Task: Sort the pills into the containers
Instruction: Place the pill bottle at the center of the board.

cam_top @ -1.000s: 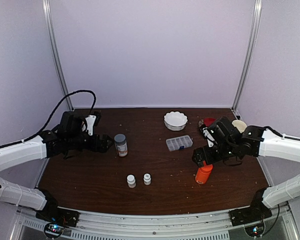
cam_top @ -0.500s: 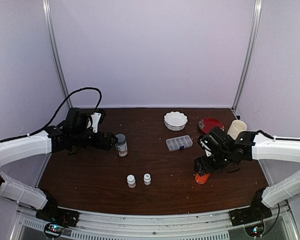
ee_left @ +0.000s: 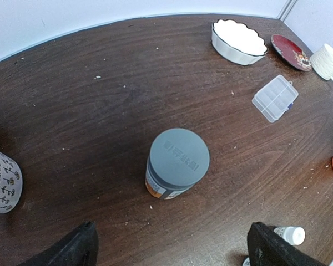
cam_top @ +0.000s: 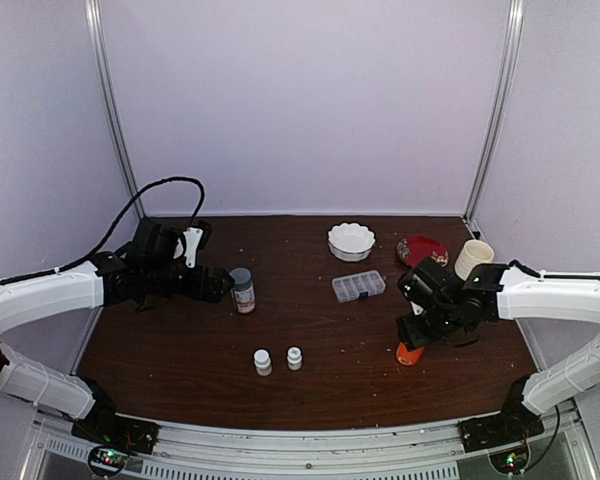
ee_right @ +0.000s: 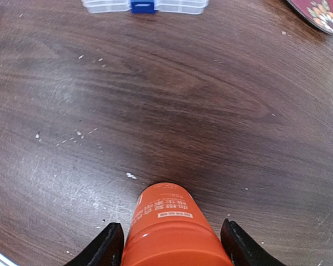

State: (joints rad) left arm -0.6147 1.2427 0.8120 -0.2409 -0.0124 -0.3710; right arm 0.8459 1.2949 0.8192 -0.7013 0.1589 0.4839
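From the right wrist alone: right hand (ee_right: pixel 173 229) straddles orange bottle (ee_right: pixel 167 213), grip unclear; left hand (ee_left: pixel 173 231) out of view.

organizer box (ee_right: pixel 177 5), far half off-frame

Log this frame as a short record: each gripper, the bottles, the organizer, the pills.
left gripper: open, apart from the upright grey-capped bottle ahead of it
right gripper: one finger on each side of the orange bottle; contact unclear
organizer box: lid closed, on the table beyond the orange bottle
small white bottles: two, upright, capped, side by side
pills: none discernible
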